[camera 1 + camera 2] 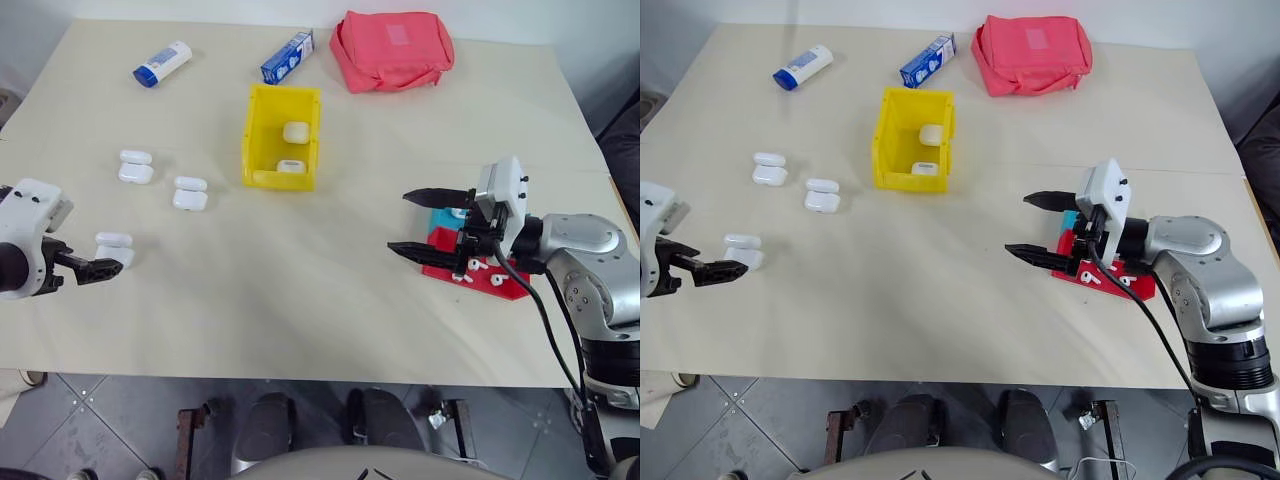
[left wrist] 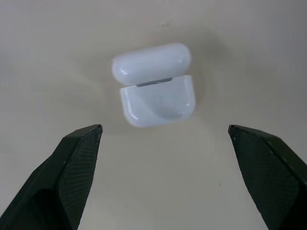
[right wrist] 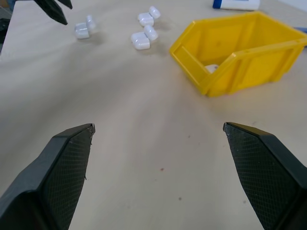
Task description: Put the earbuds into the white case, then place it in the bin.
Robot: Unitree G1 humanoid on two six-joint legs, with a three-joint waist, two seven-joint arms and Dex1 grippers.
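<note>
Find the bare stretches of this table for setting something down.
Free: the wide middle between the open case nearest the left gripper and the red tray. Crowded: the far edge, around the yellow bin and pink pouch.

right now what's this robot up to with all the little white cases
The left gripper, open and empty, points at an open white case on the table. The right gripper hangs open by the red tray of earbuds. Two cases lie in the yellow bin.
</note>
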